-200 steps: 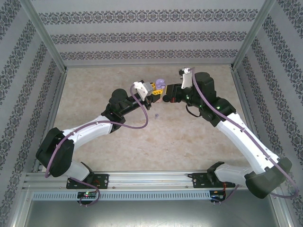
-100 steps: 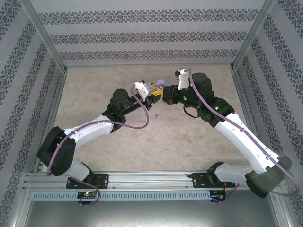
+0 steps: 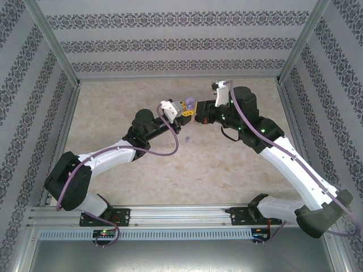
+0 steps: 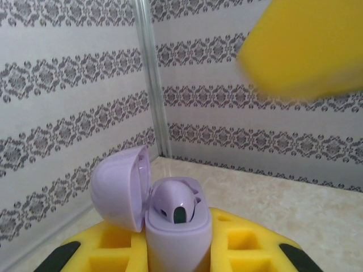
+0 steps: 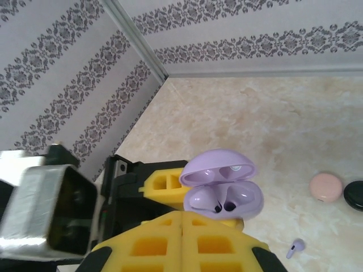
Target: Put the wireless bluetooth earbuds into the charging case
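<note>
My left gripper (image 3: pixel 185 111) is shut on the lower half of a lilac charging case (image 4: pixel 177 232), held above the table with its lid (image 4: pixel 118 187) swung open to the left. One lilac earbud (image 4: pixel 173 205) sits in the case. In the right wrist view the case (image 5: pixel 227 195) shows that bud in its left well, and the right well looks empty. My right gripper (image 5: pixel 182 229) is shut with nothing between its yellow pads, just above and to the right of the case. A loose lilac earbud (image 5: pixel 296 247) lies on the table (image 3: pixel 188 137).
A closed pale pink case (image 5: pixel 326 187) and a black case (image 5: pixel 355 195) lie on the beige table to the right of the held case. Patterned walls and a metal corner post (image 4: pixel 152 85) close in the back of the table.
My right wrist leaned in toward the case and has drawn back a little. The left gripper keeps its hold on the case and has barely shifted.
</note>
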{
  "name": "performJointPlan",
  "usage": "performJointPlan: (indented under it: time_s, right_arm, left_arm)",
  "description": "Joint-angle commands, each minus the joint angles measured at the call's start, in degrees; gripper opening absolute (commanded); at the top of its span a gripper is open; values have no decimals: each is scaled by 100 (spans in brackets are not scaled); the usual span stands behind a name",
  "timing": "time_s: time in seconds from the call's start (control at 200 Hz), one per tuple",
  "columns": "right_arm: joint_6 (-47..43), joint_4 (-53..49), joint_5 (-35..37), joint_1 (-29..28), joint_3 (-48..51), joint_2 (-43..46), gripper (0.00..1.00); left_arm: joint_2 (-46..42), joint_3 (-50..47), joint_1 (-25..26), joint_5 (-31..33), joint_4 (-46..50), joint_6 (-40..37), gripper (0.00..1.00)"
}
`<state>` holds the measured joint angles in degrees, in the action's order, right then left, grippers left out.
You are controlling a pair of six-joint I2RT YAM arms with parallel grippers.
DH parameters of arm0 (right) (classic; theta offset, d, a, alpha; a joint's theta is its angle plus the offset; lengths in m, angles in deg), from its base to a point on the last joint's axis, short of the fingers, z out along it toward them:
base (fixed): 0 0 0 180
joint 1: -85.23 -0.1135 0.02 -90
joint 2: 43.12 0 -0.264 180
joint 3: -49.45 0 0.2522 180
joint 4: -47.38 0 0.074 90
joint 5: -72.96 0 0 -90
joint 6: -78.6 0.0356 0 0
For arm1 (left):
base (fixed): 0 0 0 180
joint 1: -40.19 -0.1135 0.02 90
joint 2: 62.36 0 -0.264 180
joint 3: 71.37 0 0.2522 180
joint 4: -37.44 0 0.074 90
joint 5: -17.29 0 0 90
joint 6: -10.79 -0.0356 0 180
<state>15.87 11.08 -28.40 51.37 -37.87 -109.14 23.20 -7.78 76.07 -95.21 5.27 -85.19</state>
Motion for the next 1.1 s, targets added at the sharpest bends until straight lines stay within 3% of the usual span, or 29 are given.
performJointPlan:
  time_s: [0.0, 0.09, 0.165, 0.29, 0.41, 0.585, 0.789, 1.094]
  right_arm:
    - [94, -228, 299, 78, 349, 442, 20]
    - [181, -422, 432, 185, 722, 556, 44]
    - [318, -496, 418, 323, 1035, 525, 58]
    - [620, -472, 545, 403, 1419, 149, 70]
    - [1018, -479, 844, 400, 1475, -574, 76]
    - [1496, -852, 1015, 245, 847, -1939, 77]
    - [2052, -1523, 1565, 7, -128, -3403, 69]
    - [2646, -2042, 1655, -151, -1241, -4821, 62]
  left_arm:
    - [-319, -229, -208, 287, -475, 62, 0]
    - [-521, -470, -350, 400, -556, 152, 0]
    - [-709, -653, -439, 497, -589, 210, 0]
    - [-1045, -953, -539, 751, -631, 261, 0]
    - [-1355, -1276, -648, 986, -800, 415, 0]
    - [-1706, -1561, -734, 1215, -794, 501, 0]
    - [-1930, -1698, -839, 1433, -744, 532, 0]
    - [-2034, -1809, -934, 1477, -805, 606, 0]
